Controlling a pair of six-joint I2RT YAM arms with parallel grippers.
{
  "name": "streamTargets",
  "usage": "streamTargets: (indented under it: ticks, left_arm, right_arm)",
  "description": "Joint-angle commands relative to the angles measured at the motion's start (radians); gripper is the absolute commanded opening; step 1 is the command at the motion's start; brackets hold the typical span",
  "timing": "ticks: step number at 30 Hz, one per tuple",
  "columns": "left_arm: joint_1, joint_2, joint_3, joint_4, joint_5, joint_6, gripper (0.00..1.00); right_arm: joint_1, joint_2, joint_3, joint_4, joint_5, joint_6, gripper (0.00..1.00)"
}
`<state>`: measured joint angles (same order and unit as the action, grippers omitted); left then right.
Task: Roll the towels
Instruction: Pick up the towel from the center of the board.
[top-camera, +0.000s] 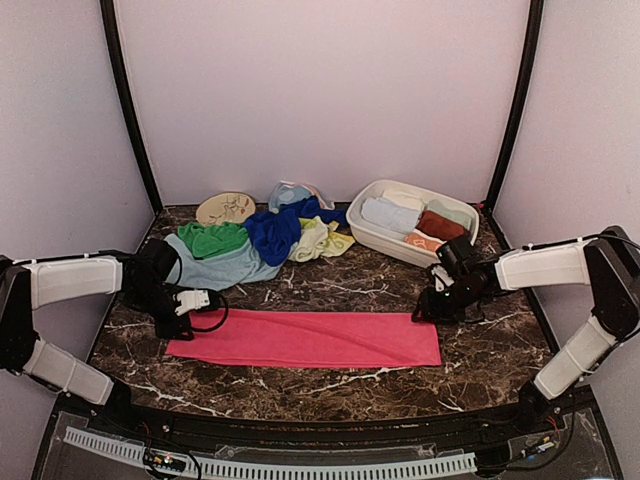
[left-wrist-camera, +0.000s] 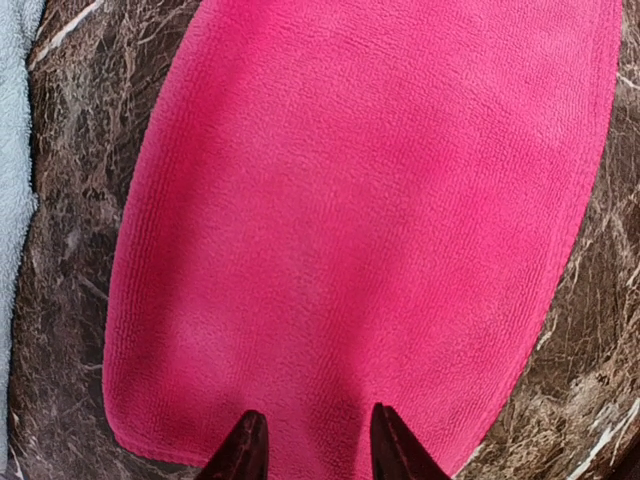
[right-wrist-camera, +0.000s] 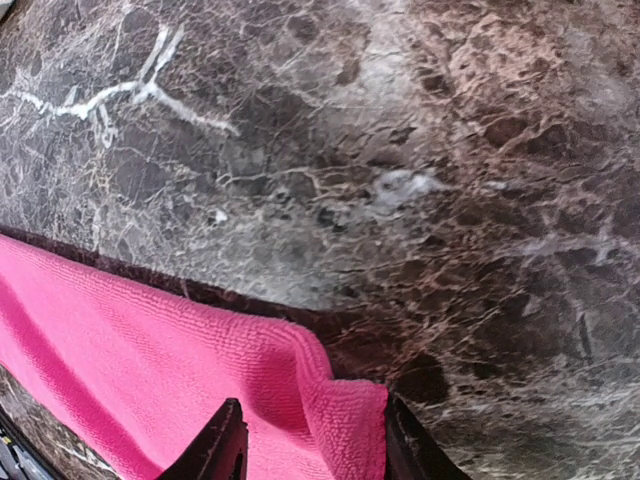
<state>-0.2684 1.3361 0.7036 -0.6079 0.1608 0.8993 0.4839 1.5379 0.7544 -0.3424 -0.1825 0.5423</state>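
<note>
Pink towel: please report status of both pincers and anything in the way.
Left pincer over pink towel end, grip unclear. Right pincer astride raised far corner, grip unclear. Towel flat, unrolled. Loose towel pile behind, clear of it.

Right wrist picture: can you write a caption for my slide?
Right gripper pinching the pink towel's corner on the marble table.

Even bright light, soft shadows, sharp focus.

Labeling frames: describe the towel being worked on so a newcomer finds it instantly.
On the dark marble table, look in front of the towel pile and white basin. The pink towel lies alone, spread into a long flat strip between both grippers, the only one not bunched or rolled.
</note>
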Motion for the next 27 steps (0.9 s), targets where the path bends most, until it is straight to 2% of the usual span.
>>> streamTargets:
  ticks: [1, 3, 6, 9, 11, 15, 20, 24, 27]
  left_arm:
    - [0.002, -0.005, -0.001, 0.012, 0.002, 0.029, 0.37]
    - [0.008, 0.006, -0.024, 0.04, -0.024, 0.04, 0.37]
    - [0.016, 0.013, -0.061, 0.075, -0.055, 0.059, 0.37]
    - [0.015, 0.017, -0.082, 0.092, -0.06, 0.068, 0.37]
    - [0.016, 0.021, -0.088, 0.096, -0.041, 0.072, 0.37]
    - [-0.03, 0.022, -0.077, 0.051, 0.052, 0.047, 0.37]
    - [-0.184, 0.021, -0.073, 0.01, 0.101, -0.003, 0.39]
    - [-0.21, 0.006, 0.014, -0.048, 0.149, -0.06, 0.56]
    - [-0.21, -0.058, 0.055, -0.037, 0.087, -0.069, 0.73]
  right_arm:
    - [0.039, -0.005, -0.026, -0.035, 0.0, 0.034, 0.43]
    - [0.053, -0.022, -0.028, -0.04, 0.002, 0.044, 0.4]
    - [0.059, -0.048, -0.026, -0.044, 0.002, 0.056, 0.31]
    - [0.059, -0.061, -0.002, -0.066, 0.017, 0.052, 0.15]
    - [0.055, -0.067, 0.019, -0.096, 0.052, 0.049, 0.0]
    - [0.021, -0.066, 0.069, -0.187, 0.133, 0.029, 0.0]
    - [-0.084, -0.089, 0.087, -0.276, 0.199, 0.003, 0.0]
    - [-0.175, -0.12, 0.109, -0.33, 0.267, -0.014, 0.0]
    - [-0.215, -0.124, 0.144, -0.367, 0.317, -0.031, 0.0]
